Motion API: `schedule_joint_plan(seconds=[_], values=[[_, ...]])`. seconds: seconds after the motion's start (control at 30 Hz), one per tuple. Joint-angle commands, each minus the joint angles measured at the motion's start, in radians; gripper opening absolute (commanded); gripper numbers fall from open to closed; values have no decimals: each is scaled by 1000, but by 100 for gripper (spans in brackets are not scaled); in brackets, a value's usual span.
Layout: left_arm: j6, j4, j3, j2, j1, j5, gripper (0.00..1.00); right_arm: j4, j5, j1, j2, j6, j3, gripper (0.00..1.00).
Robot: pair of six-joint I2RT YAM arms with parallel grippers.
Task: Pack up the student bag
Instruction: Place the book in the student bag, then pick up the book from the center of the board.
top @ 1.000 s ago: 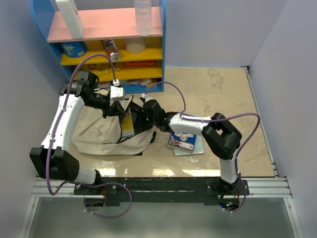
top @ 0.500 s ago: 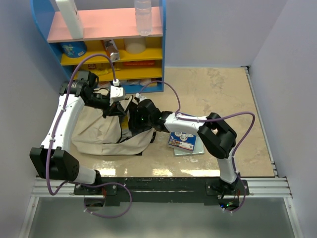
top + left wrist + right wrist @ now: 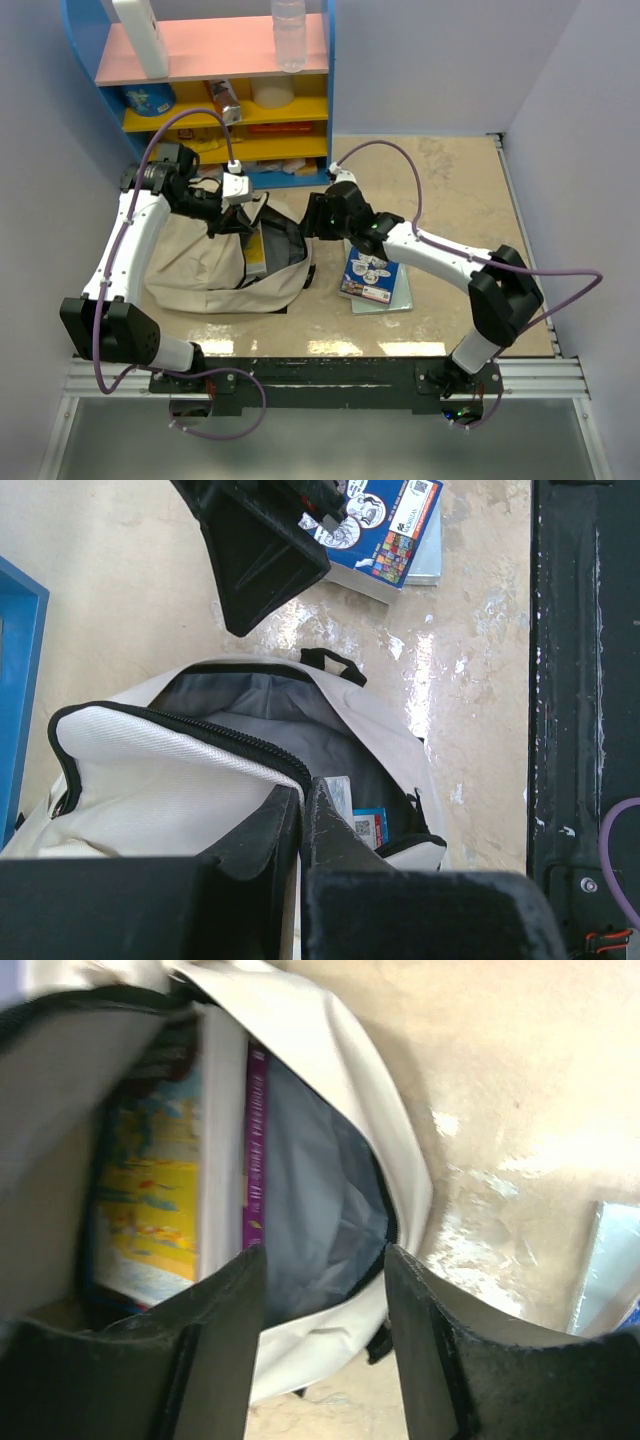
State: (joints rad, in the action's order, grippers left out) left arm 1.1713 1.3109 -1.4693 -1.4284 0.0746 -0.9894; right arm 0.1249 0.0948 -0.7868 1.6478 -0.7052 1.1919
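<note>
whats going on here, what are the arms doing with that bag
Two robot arms are packing a beige student bag that lies on the table. The left gripper is shut on the bag's zippered edge, holding its mouth open. The right gripper hangs open and empty just over the opening. Books already sit inside, and a small stack of others lies on the table beside the bag, not yet packed.

Left arm [image 3: 128, 240] reaches forward along left side, wrist turned inward toward centre. Left tool [image 3: 302, 815] fingers pressed together, pinching rim of student bag [image 3: 150, 760]. Right arm [image 3: 440, 255] stretched diagonally forward and left, forearm long and low. Right tool [image 3: 325, 1290] fingers spread apart, nothing between them.
</note>
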Motion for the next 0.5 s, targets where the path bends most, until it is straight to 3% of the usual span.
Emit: schedule_joint_plan(seconds=[0.0,0.17,0.47], values=[[11,4,-42,13,11,-78,0,73,66,-11,64,24,-38,52],[13,4,-26,19,11,-77,0,70,100,7,58,-2,-98,46],[18,4,-26,17,11,-81,0,70,91,76,12,22,-179,45]])
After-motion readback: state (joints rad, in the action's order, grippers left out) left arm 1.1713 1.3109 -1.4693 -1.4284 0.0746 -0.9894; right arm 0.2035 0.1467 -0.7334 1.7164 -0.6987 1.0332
